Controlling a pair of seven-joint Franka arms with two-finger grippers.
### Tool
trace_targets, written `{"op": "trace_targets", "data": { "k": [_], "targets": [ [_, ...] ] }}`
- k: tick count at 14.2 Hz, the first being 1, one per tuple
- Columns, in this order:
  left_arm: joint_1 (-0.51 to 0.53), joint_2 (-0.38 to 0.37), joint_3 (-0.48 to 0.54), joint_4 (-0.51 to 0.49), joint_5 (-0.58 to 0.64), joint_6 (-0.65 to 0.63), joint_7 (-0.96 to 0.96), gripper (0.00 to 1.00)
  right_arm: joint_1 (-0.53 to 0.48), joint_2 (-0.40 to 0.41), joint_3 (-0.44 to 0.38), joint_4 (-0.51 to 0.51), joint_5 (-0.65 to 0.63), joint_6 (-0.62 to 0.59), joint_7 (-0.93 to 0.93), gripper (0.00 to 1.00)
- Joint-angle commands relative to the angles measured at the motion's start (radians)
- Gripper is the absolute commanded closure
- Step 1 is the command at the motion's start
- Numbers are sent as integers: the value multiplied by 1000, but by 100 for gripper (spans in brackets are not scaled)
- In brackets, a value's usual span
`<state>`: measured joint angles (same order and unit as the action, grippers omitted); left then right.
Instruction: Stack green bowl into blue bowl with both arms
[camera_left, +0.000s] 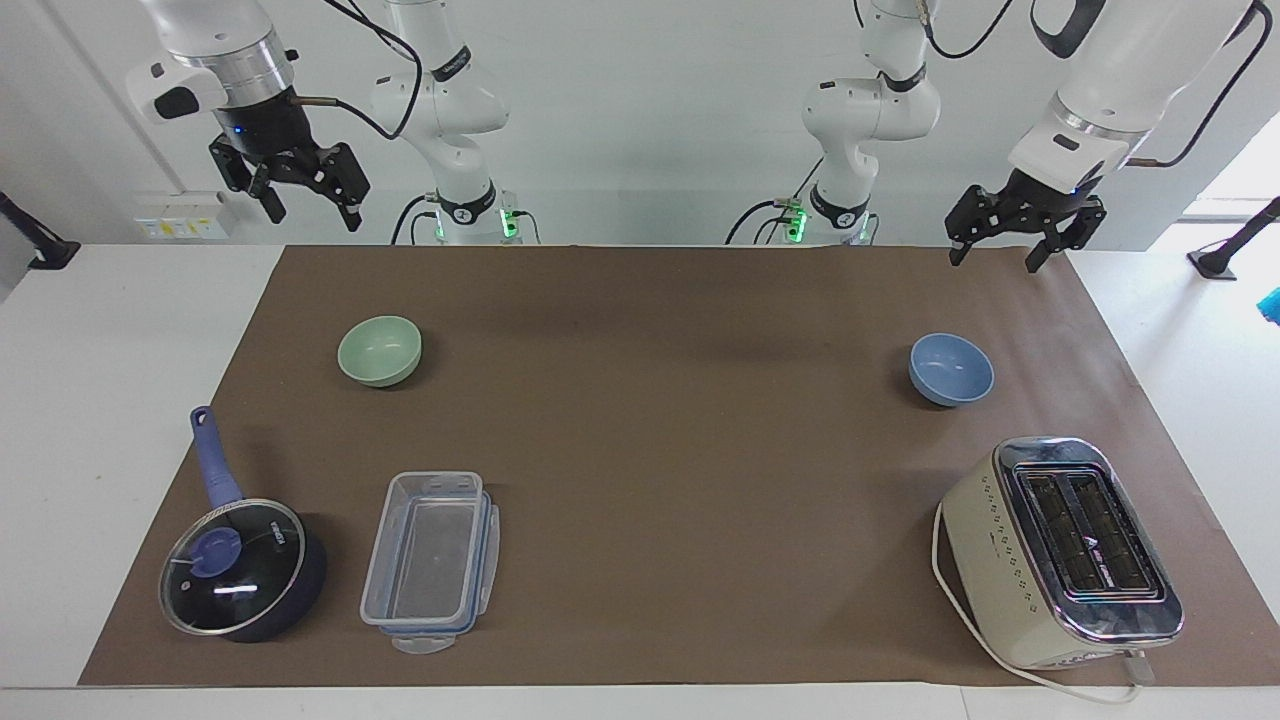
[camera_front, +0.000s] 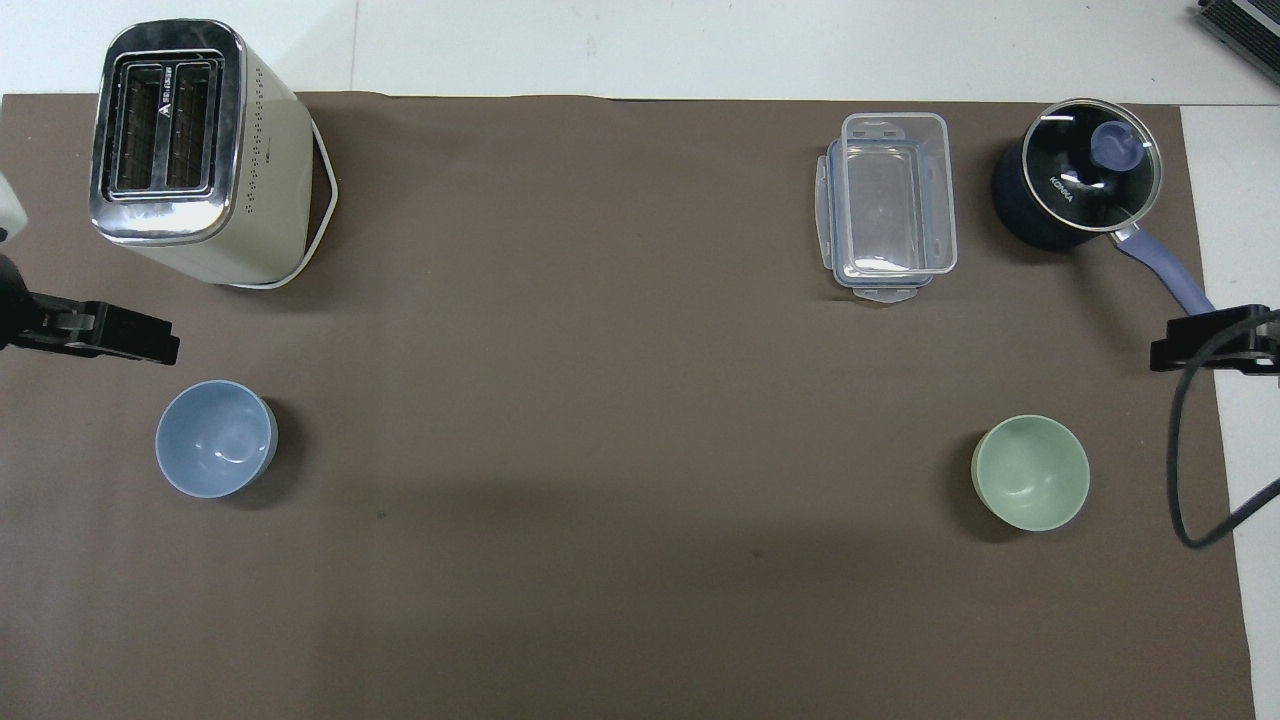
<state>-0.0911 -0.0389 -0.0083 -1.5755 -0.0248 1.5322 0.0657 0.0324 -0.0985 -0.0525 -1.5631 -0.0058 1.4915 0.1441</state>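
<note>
Facing view: green bowl (camera_left: 379, 350) & blue bowl (camera_left: 950, 369) empty, well apart; both arms' jaws open, holding nothing.

A toaster (camera_left: 1060, 550), a clear container (camera_left: 430, 560) and a lidded saucepan (camera_left: 240, 565) are set on the brown-covered table (camera_left: 680, 450).
</note>
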Motion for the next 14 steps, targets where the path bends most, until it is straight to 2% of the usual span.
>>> {"op": "trace_targets", "data": {
  "k": [1,14],
  "targets": [
    [-6,-27,2,-34,-9,13,-6,0,-9,-12,2,-3,4,-11,-15,0],
    [-4,-30,1,-37,-11,14,0,0,-9,-12,2,-3,6,-11,-15,0]
  ]
}}
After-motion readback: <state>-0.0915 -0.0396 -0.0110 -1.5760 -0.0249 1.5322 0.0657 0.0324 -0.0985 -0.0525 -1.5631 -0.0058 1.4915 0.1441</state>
